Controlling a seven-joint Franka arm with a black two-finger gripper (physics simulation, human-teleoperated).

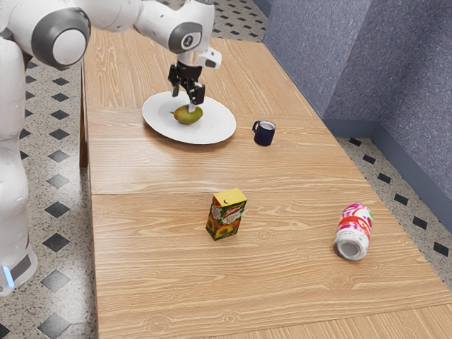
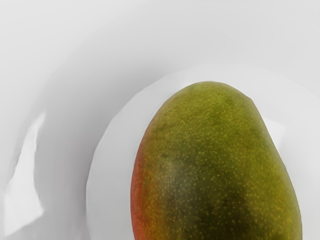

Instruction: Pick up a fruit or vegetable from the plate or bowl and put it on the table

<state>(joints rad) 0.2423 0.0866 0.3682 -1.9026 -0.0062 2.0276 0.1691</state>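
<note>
Over the white plate [image 1: 219, 130], black two-finger hand [image 1: 183, 101] hangs spread above green-red mango [image 1: 189, 116]. Off-centre closing could roll it.

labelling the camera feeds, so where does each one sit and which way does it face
Exterior view: from the arm's side, above the table, looking down across it at the carton, can, mug and plate; my arm and open gripper show.
Wrist view: rides on my arm over the plate, facing down at the mango.
Shared: the mango and the plate under it.
</note>
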